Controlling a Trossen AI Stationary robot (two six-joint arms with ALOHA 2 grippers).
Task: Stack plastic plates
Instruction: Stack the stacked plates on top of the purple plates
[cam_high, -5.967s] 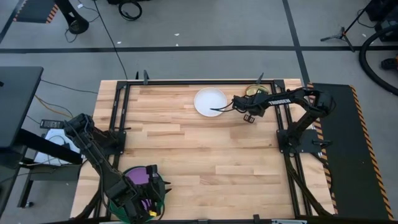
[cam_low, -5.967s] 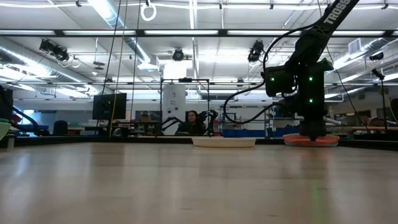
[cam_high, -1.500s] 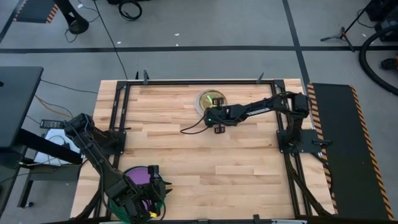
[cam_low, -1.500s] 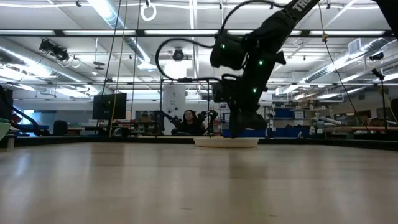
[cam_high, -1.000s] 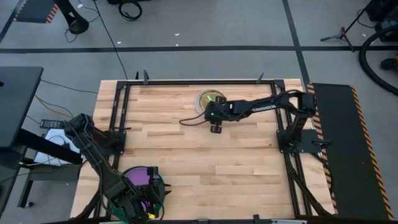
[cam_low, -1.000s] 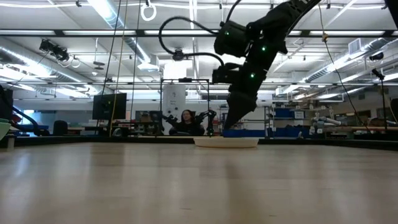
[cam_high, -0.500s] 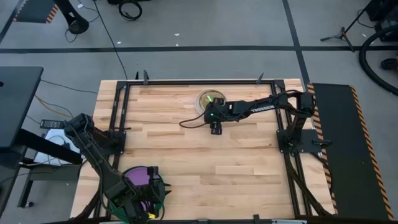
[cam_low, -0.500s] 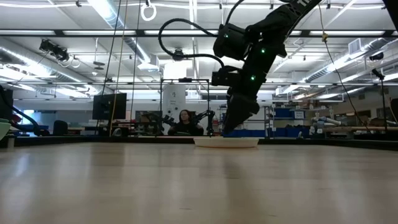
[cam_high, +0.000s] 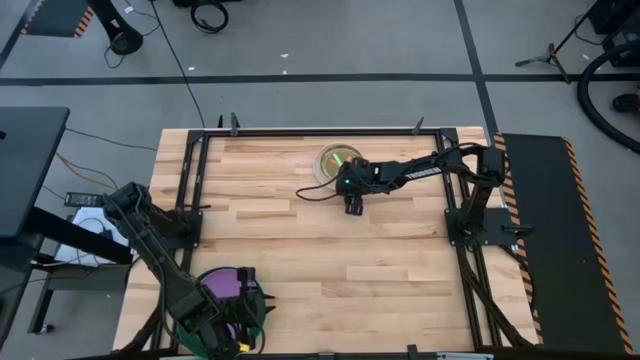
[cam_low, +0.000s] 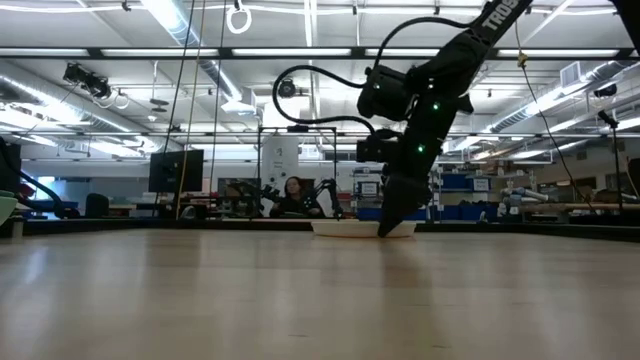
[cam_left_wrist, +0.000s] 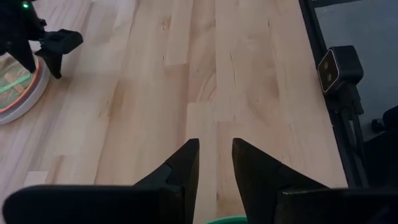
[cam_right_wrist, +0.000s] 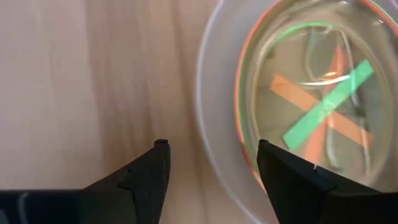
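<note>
A white plate lies flat on the table at the far middle. It carries a stack of small translucent plates in orange and lime tints, with a green and an orange strip showing through. My right gripper is open, pointing down, low at the white plate's near rim. One finger is over the bare table and the other over the plate. My left gripper waits at the near left corner, slightly open, above a purple plate lying on green plates.
Black frame rails run along the table's left, far and right sides. The wooden top between the two plate stacks is bare. A person sits in the room far behind the table.
My right gripper has moved sideways, still low, to the white plate's near rim. It has shifted well toward the table's left edge. The plates have stayed where they were.
</note>
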